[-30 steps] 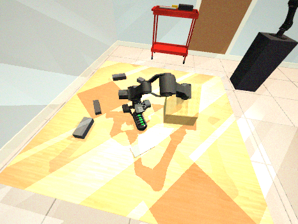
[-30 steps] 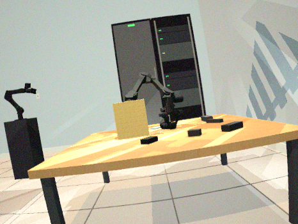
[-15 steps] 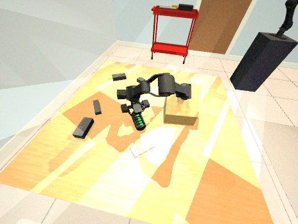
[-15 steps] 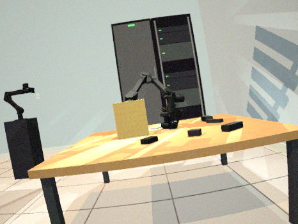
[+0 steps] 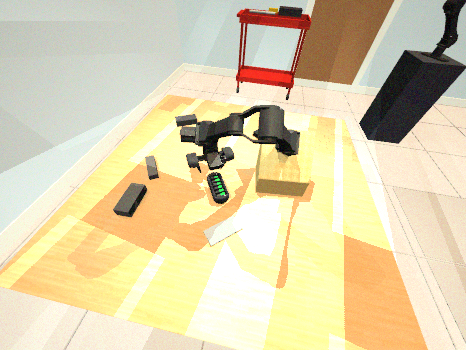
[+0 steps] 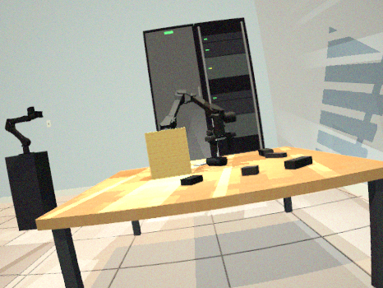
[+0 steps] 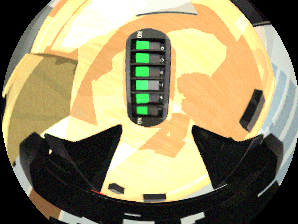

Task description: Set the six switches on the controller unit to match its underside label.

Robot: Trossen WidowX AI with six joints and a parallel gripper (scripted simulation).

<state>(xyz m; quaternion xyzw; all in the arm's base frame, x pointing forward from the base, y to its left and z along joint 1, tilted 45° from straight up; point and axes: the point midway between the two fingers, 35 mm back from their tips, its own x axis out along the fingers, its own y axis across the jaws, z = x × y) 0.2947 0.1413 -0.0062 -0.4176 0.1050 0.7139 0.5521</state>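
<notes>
The dark grey controller unit point(image 5: 218, 187) point(image 6: 216, 161) point(image 7: 148, 77) sits on the bench with its switch side up. In the wrist view its six switches form a column, green ends on the left and dark ends on the right. The fourth from the top has a lighter grey right end than the others. Which ends are pressed down is hard to tell. The label is hidden underneath. My gripper point(image 5: 214, 161) point(image 6: 215, 149) point(image 7: 157, 128) is open and empty, above the bench just beyond one short end of the unit, its fingers apart and clear of it.
A tall wooden block point(image 5: 282, 177) point(image 6: 168, 152) stands beside the unit. A white card point(image 5: 223, 231) lies near the unit's other end. A large dark module point(image 5: 131, 200), a smaller one point(image 5: 152, 167) and another point(image 5: 186, 120) lie around. A red cart point(image 5: 272, 20) stands beyond the bench.
</notes>
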